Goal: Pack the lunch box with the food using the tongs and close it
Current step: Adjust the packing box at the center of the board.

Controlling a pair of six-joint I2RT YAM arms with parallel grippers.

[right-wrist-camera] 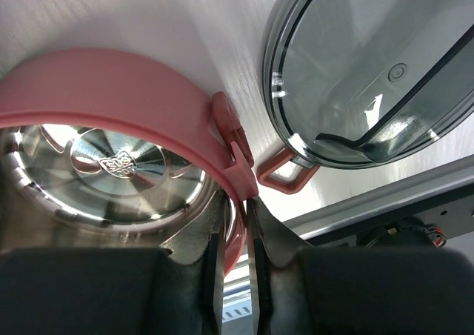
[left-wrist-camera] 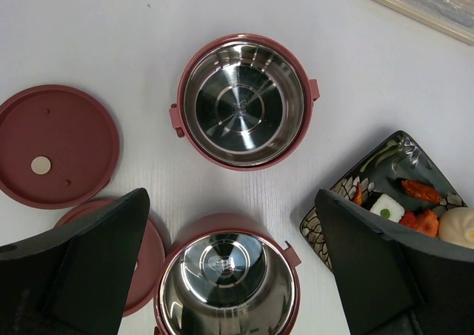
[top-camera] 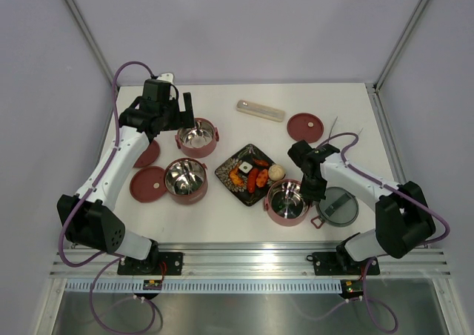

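- Plate (top-camera: 224, 173), black, square, flower-patterned: stood mid-worktop and served as the reference for every entry below.
- Food (top-camera: 255, 176): orange and red pieces with one beige ball (top-camera: 275, 173), all lying on the plate. None was packed.
- Near-right bowl (top-camera: 285, 219): dusty red with a steel lining, empty, just off the plate's near right corner.
- Right hand (right-wrist-camera: 235, 216): narrowed onto that bowl's rim, one finger inside the wall and one outside. It appeared to pinch the rim, probably to steady the bowl or drag it somewhere handier for loading.
- Grey top lid (top-camera: 338, 207): lay flat beyond that bowl, on the side away from the plate, presumably parked there until closing.
- Left bowl (top-camera: 185, 198) and far-left bowl (top-camera: 194, 152): both were left of the plate, open and empty, ready for filling.
- Left hand (left-wrist-camera: 229, 201): spread wide and holding nothing, it hung above the two left bowls, seemingly idle while the other arm worked.
- Disc lids, dark red: one (top-camera: 305, 127) was behind and right of the plate, and one (top-camera: 148, 184) was left of it past the left bowl. A third (top-camera: 148, 155) was partly hidden under the left arm. All were off, so the bowls could take food.
- Translucent case (top-camera: 260, 110): lay behind the plate.
- Tongs: I could not pick them out clearly, and neither hand held them.
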